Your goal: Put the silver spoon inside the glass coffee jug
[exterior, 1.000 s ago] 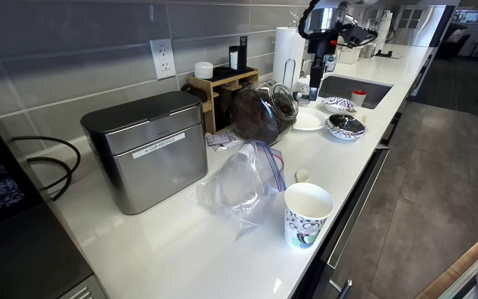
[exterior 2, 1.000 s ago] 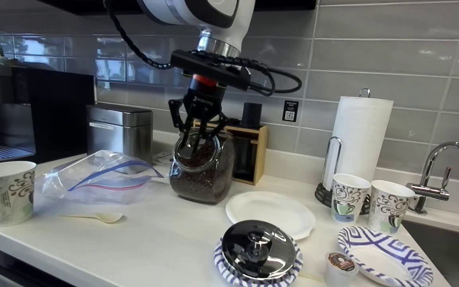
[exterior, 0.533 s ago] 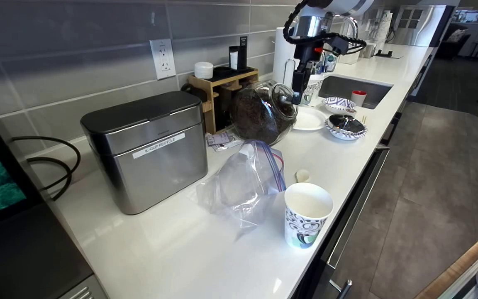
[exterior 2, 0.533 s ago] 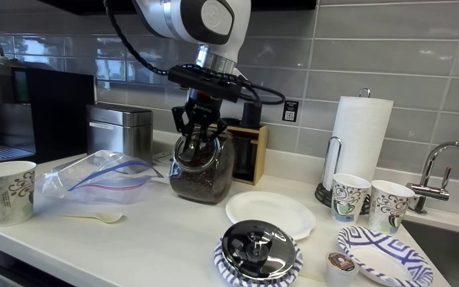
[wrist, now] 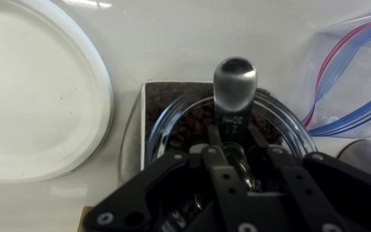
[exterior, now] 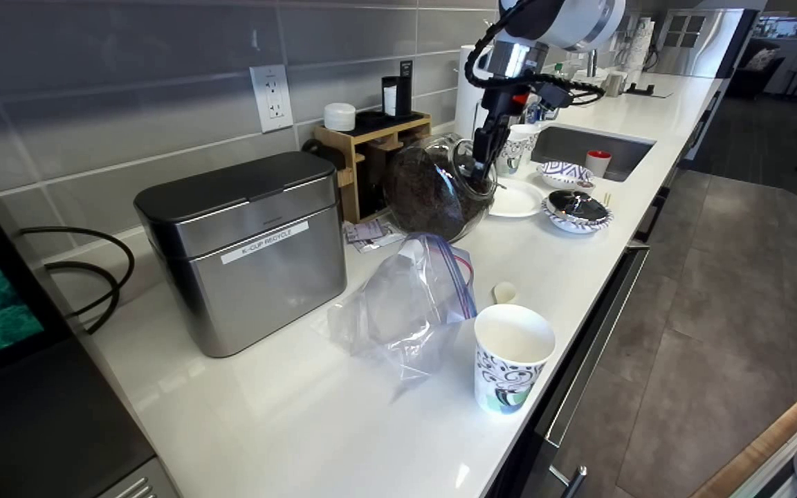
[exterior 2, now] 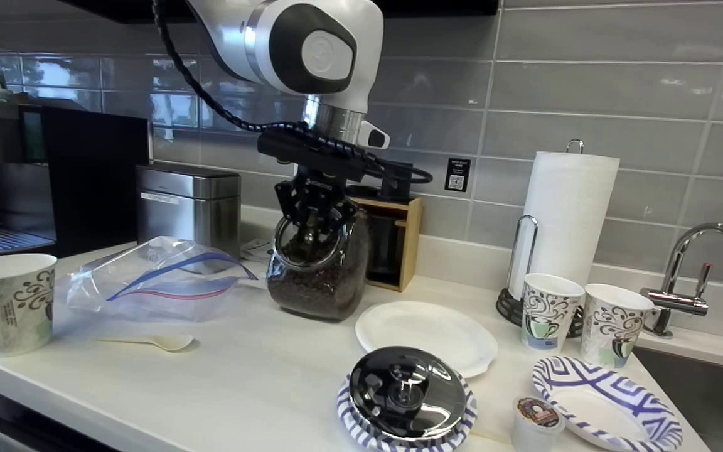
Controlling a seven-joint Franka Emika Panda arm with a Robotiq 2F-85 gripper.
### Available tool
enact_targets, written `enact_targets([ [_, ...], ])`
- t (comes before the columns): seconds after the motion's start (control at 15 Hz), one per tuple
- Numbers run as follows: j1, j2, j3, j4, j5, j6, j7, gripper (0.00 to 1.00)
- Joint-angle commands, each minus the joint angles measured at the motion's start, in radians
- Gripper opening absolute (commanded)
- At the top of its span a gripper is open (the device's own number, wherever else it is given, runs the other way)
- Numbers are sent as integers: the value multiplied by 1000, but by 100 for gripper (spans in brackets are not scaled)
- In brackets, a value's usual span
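At the glass jug [exterior 2: 330, 296], jaws grip a round-ended metal spoon [wrist: 235, 88].

In an exterior view, the counter [exterior: 281, 429] is looked down on lengthwise toward the sink [exterior: 578, 142], with the steel bin [exterior: 270, 277] close. In an exterior view, the tiled wall [exterior 2: 594, 88] is faced across the counter, with a slight downward tilt. In the wrist view, the glass coffee jug [wrist: 163, 124] is viewed steeply downward from close above. It is shared by all three views.
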Motion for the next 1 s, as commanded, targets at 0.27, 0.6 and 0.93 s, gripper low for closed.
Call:
enact_targets([
  [0.27, 4, 16, 14, 9, 16, 40, 47, 6],
  [0.6, 6, 23, 21, 5, 26, 70, 68, 6],
  [0.93, 7, 23, 28, -9, 50, 106, 124, 6],
])
